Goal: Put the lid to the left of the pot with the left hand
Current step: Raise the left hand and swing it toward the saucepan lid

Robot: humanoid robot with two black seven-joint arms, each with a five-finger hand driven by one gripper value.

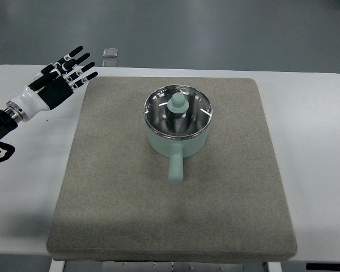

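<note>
A pale green pot (177,143) with a handle pointing toward me sits on the grey mat (124,187). Its glass lid (178,113) with a steel rim and a green knob (178,102) rests on the pot. My left hand (68,72), black and white, hovers over the table's far left, off the mat and well left of the pot. Its fingers are spread and hold nothing. The right arm is out of view.
The mat covers most of the white table (317,141). A small clear object (110,52) lies on the floor beyond the table's far edge. Bare mat lies left of the pot.
</note>
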